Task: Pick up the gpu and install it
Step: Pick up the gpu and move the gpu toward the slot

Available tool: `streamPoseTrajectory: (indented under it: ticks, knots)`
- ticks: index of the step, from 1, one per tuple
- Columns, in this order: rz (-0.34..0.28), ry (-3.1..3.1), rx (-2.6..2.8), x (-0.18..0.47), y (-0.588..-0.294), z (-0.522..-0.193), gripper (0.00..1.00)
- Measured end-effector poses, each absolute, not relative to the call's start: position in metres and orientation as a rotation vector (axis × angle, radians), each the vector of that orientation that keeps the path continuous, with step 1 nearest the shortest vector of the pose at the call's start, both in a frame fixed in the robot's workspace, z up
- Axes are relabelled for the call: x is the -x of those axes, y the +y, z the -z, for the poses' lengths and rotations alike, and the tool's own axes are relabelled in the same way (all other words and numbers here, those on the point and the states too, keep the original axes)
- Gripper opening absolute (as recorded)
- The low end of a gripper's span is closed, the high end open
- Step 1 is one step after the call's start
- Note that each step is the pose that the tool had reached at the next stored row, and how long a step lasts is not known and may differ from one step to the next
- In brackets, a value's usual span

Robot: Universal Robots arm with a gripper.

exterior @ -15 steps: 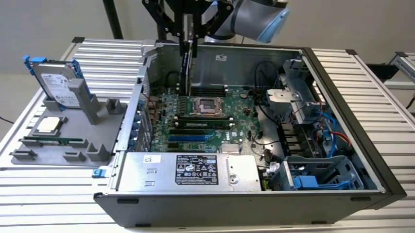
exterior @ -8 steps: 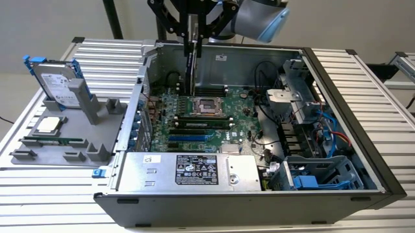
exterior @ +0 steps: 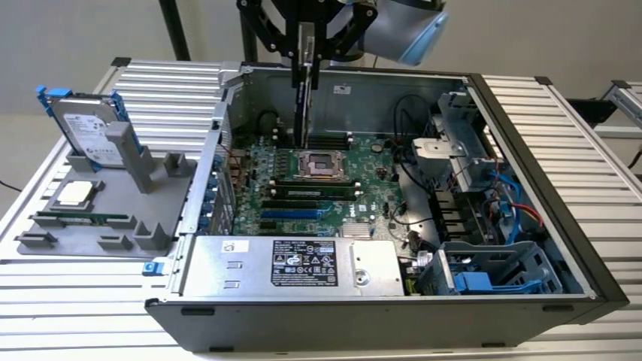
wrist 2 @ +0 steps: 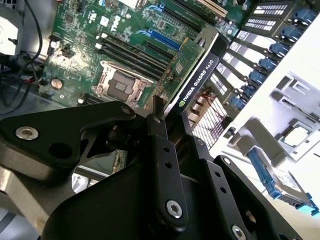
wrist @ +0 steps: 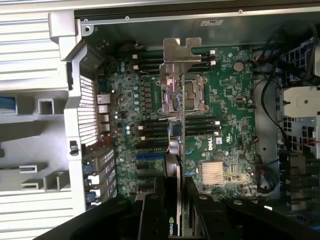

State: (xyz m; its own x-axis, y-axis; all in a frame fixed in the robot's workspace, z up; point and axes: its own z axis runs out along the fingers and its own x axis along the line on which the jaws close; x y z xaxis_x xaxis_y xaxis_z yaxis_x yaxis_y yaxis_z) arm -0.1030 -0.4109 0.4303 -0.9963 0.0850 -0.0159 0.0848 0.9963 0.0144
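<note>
jaws clamped on gpu [exterior: 301, 90] above motherboard [exterior: 386, 188], cooler [wrist 2: 200, 75] face in second wrist view, bracket [wrist: 181, 50] in first wrist view

Robotics laboratory bench set up for computer assembly, as I see it from my remote station. A tabletop [exterior: 576, 131] of ribbed aluminium profile carries an open desktop computer case [exterior: 381, 331] with its motherboard [exterior: 301, 188] exposed. Beside it, at the exterior view's left, a grey moulded fixture [exterior: 60, 244] presents loose parts in fitted slots: a hard drive [exterior: 86, 131] with blue rails standing upright, a processor chip [exterior: 75, 193] lying flat, and a memory stick [exterior: 80, 218] on edge. The robot arm [exterior: 411, 30] hangs over the case, its pincer [exterior: 304, 56] clamped on the gpu [exterior: 301, 113]. A bare pale wall [exterior: 60, 45] and black frame posts [exterior: 176, 30] stand behind.
</note>
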Motion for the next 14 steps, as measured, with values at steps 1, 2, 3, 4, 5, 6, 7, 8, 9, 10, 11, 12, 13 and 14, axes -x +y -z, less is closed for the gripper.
streamPoseTrajectory:
  ticks: [1, 2, 3, 4, 5, 6, 7, 8, 9, 10, 11, 12, 13, 14]
  knots:
    - [-0.021, 3.122, -0.133, 0.102, -0.411, -0.43, 0.0]
    - [-0.021, 3.122, -0.133, 0.101, -0.411, -0.43, 0.0]
    - [-0.021, 3.122, -0.133, 0.1, -0.411, -0.43, 0.0]
    - [-0.021, 3.122, -0.133, 0.099, -0.411, -0.43, 0.0]
    - [-0.021, 3.122, -0.133, 0.098, -0.411, -0.43, 0.0]
    - [-0.021, 3.122, -0.133, 0.098, -0.411, -0.43, 0.0]
    - [-0.021, 3.122, -0.133, 0.097, -0.411, -0.43, 0.0]
    - [-0.021, 3.122, -0.133, 0.096, -0.411, -0.43, 0.0]
    - [-0.021, 3.122, -0.133, 0.095, -0.411, -0.43, 0.0]
    - [-0.021, 3.122, -0.133, 0.094, -0.411, -0.43, 0.0]
    - [-0.021, 3.122, -0.133, 0.093, -0.411, -0.43, 0.0]
    - [-0.021, 3.122, -0.133, 0.092, -0.411, -0.43, 0.0]
    - [-0.021, 3.122, -0.133, 0.091, -0.411, -0.43, 0.0]
    - [-0.021, 3.122, -0.133, 0.09, -0.411, -0.43, 0.0]
